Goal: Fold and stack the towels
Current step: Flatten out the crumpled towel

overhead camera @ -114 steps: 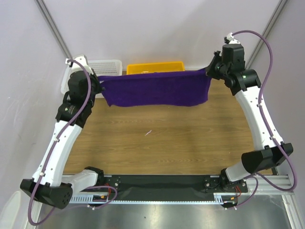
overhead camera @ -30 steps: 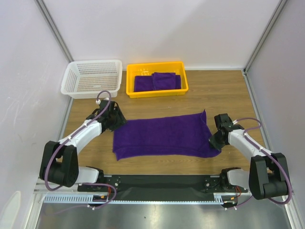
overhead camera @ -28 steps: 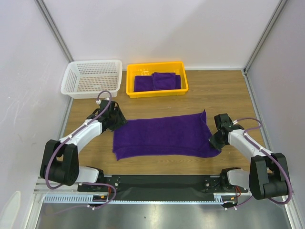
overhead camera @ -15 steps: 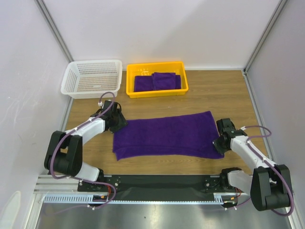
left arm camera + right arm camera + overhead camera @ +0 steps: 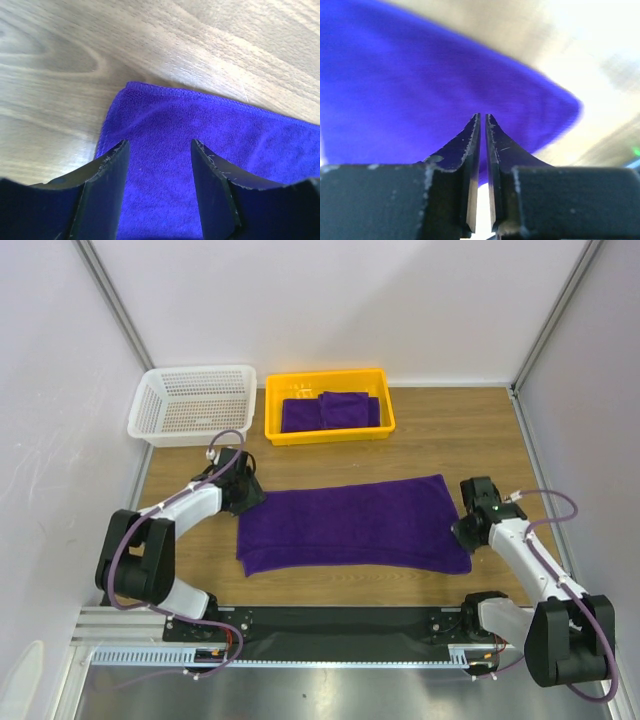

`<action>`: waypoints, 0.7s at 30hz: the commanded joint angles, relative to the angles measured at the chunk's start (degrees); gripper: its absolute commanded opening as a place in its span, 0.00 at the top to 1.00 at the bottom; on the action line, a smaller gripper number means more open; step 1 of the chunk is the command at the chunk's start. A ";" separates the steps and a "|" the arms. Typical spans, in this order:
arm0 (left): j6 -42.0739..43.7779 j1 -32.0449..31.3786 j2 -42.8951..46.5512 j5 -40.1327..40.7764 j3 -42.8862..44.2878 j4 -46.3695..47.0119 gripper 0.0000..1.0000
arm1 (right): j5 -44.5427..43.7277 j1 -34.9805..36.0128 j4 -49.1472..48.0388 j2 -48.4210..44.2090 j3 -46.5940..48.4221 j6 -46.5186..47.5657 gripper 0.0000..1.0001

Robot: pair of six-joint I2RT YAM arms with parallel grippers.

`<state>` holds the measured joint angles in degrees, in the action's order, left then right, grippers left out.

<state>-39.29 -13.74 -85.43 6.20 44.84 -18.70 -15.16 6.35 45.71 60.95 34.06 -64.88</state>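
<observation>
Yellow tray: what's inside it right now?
Folded purple towels lie in the yellow tray, a smaller fold seeming to rest on a wider one. The tray floor under them, and any further layers, are covered.

No writing, label, brand, number or sign can be read on anything in view.

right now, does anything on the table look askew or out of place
Only mildly: the spread towel lies a little crooked, its far edge slanting against the table edge and its near left corner bunched. Nothing spilled or damaged.
</observation>
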 commanded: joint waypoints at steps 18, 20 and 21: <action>-22.47 -7.44 47.89 2.67 -16.96 -28.83 0.33 | 17.52 4.28 -19.43 22.89 24.55 18.91 0.74; -25.39 -10.69 51.49 3.73 -18.72 -30.34 0.31 | 18.14 4.72 -20.83 25.70 25.96 20.23 0.75; -27.05 -11.74 52.29 4.17 -19.26 -30.43 0.31 | 18.93 4.81 -21.36 26.50 26.31 20.49 0.75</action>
<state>-57.74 -22.72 -35.92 8.93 26.96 -45.45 0.12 10.63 28.71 85.86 56.93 -47.68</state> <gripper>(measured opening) 0.690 0.254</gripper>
